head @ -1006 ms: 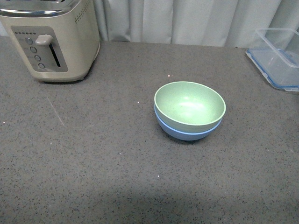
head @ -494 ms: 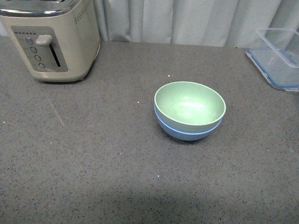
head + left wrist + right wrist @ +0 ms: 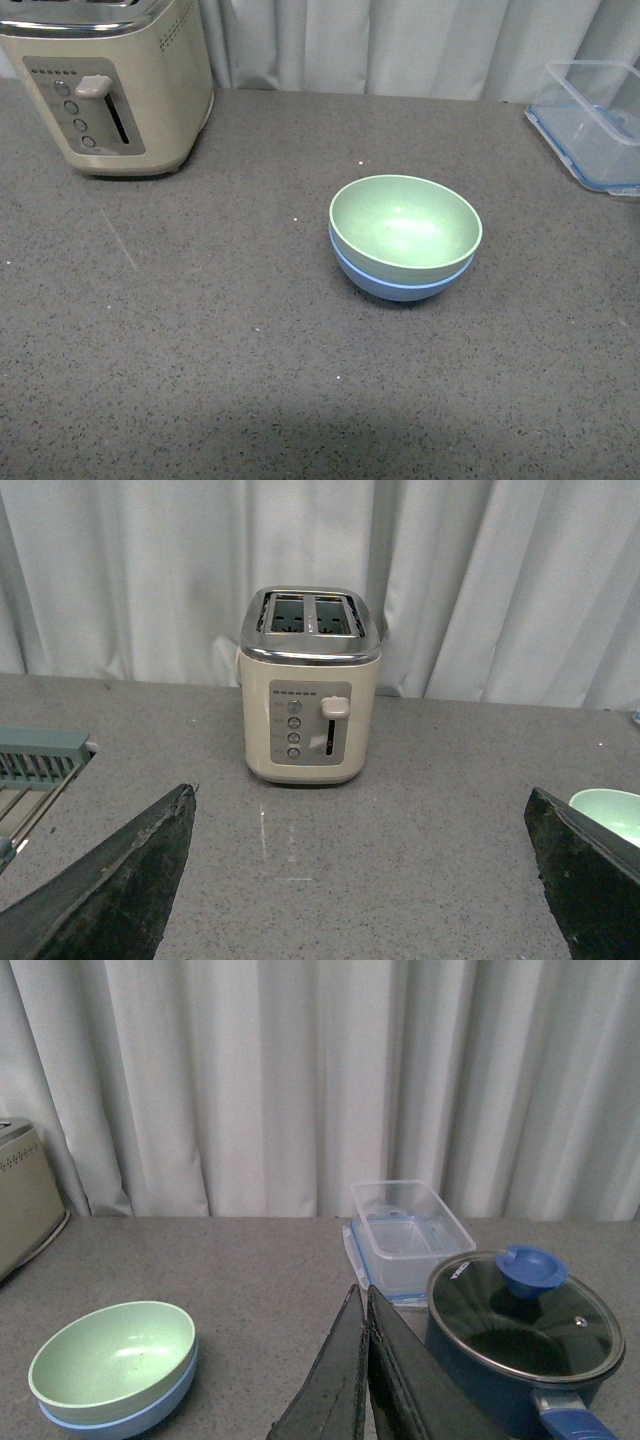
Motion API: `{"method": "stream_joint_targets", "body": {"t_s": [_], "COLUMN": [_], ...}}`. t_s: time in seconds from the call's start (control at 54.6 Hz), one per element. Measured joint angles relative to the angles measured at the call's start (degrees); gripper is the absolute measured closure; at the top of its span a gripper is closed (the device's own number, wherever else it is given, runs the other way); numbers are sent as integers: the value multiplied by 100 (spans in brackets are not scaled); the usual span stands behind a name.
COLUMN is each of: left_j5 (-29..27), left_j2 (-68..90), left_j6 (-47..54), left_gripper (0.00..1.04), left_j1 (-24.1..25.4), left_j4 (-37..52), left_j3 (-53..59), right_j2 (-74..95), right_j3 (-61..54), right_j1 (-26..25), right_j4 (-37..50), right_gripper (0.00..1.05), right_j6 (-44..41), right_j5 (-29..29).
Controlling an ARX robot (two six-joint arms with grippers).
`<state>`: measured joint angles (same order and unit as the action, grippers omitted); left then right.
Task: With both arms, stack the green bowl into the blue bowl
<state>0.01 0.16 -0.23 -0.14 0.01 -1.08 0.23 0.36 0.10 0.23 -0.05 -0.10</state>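
The green bowl (image 3: 405, 222) sits nested inside the blue bowl (image 3: 400, 283) on the grey counter, right of centre in the front view; only a blue band shows below the green rim. No arm appears in the front view. In the right wrist view the stacked green bowl (image 3: 115, 1350) and blue bowl (image 3: 120, 1412) lie apart from my right gripper (image 3: 362, 1295), which is shut with nothing between its fingers. My left gripper (image 3: 360, 805) is open and empty, with a sliver of the green bowl (image 3: 612, 813) beside one finger.
A cream toaster (image 3: 105, 85) stands at the back left. A clear plastic container (image 3: 595, 120) with a blue lid rim sits at the back right. A dark blue pot with a glass lid (image 3: 520, 1335) stands close to my right gripper. A teal rack (image 3: 35, 760) shows in the left wrist view.
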Motion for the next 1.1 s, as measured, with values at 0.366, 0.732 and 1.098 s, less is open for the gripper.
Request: {"method": "stream_joint_targets", "body": {"t_s": [0.366,0.732,1.098], "left_j5": [-2,-2,-2], "left_j2": [0,0,0], "left_j6": [-2,-2,-2], "left_gripper": [6,6,6], "left_j1": [0,0,0], "left_j4": [0,0,0], "left_j3": [0,0,0], "right_j2": [2,2,2], "right_j3": [0,0,0], "right_j1": [0,0,0], "right_j4": [-24,-24,-24], "right_gripper": [30,9,9], "right_j6": [0,7,7], "right_j5": [2,2,2]}}
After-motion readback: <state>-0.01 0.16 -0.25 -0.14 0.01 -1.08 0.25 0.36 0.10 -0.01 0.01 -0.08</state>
